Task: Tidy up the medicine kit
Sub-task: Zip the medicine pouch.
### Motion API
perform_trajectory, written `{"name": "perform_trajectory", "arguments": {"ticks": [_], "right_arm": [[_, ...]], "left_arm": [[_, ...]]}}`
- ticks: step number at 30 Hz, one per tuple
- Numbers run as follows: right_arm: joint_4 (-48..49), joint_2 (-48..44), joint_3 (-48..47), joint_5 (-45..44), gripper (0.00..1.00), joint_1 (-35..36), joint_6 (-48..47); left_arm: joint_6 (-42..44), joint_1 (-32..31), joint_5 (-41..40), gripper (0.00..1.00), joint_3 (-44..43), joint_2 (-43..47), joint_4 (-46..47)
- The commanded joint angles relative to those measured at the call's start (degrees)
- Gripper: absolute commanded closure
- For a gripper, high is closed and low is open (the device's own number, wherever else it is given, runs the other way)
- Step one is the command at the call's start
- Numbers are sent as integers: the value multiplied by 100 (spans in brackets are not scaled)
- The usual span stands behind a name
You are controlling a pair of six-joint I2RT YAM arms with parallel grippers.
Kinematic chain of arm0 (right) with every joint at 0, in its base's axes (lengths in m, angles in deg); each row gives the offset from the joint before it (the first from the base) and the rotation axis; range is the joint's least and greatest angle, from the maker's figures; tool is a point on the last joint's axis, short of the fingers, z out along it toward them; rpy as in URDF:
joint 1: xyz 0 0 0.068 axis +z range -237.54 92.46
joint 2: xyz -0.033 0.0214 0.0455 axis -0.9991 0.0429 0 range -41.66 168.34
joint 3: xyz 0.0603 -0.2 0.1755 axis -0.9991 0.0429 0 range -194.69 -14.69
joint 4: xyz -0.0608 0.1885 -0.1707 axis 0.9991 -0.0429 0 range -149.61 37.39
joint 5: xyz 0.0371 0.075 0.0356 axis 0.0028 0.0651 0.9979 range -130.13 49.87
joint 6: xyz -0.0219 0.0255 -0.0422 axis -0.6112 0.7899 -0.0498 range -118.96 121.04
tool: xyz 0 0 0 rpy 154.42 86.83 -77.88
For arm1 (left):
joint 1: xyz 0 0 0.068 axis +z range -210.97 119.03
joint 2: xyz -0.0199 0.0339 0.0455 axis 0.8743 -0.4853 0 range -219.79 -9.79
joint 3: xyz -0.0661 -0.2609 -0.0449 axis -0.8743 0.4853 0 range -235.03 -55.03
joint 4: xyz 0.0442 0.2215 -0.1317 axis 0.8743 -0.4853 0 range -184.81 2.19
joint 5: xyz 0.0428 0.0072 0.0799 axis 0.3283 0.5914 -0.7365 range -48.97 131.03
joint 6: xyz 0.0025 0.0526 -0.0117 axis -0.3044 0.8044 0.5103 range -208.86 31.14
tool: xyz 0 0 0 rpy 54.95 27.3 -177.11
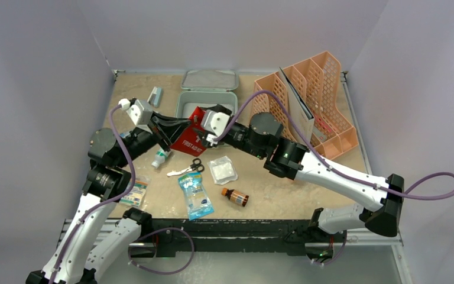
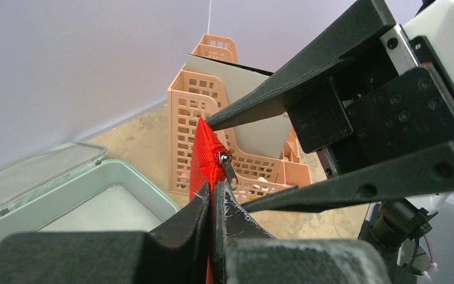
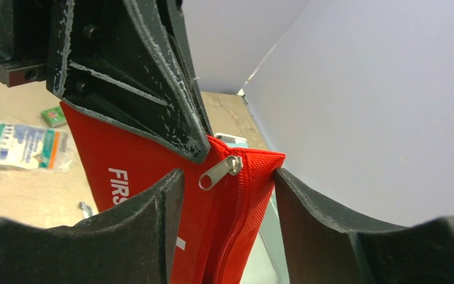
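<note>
**Editor:** Where is the medicine kit?

**Photographer:** The mint-green medicine kit (image 1: 183, 103) sits open at the back of the desk (image 1: 284, 189), near the centre. Its lid (image 1: 210, 80) lies flat just behind it.

**Editor:** And the two arms?

**Photographer:** They meet at the kit's near rim around a red "FIRST AID" pouch (image 1: 184, 142), which is held up off the desk. The left fingers (image 2: 196, 208) are pressed together on the pouch's fabric edge, just beside the silver zipper pull (image 3: 217, 173). The right fingers (image 3: 164, 198) stand apart, one on each side of the zippered corner. I cannot tell whether they touch it.

**Editor:** What else is in shot?

**Photographer:** A peach mesh rack (image 1: 325, 100) stands to the kit's right, with a grey board (image 1: 298, 109) leaning in it. Nearer the arms, scissors (image 1: 192, 167), a white gauze pack (image 1: 222, 170), a blue packet (image 1: 195, 195) and a small brown bottle (image 1: 235, 196) lie loose on the desk.
</note>
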Motion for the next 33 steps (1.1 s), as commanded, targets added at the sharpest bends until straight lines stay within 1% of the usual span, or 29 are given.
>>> {"name": "perform_trajectory", "arguments": {"ticks": [1,4,8,10,14,22,28,30,33], "right_arm": [[490,117,10,-414,39,251,-846],[719,206,39,-666,39,371,-1089],[1188,182,244,-925,51,398,-1066],[1222,137,288,-993,56,407,-983],[1299,5,404,-1085,67,399,-743],[1009,-14,392,-1223,79,398,-219],[433,59,205,-1038,96,398,364],[358,87,187,-1039,100,397,448],[275,138,160,-1035,100,385,588]], "left_arm": [[-100,15,124,100,-269,14,104],[-92,9,150,100,-286,17,83],[13,13,103,100,-282,38,65],[91,10,50,100,-278,31,-179],[213,13,-87,100,-268,13,-305],[359,17,-209,100,-252,6,-344],[327,11,-314,100,-227,15,-365],[251,14,-314,100,-233,18,-316],[159,14,-335,100,-239,48,-241]]}}
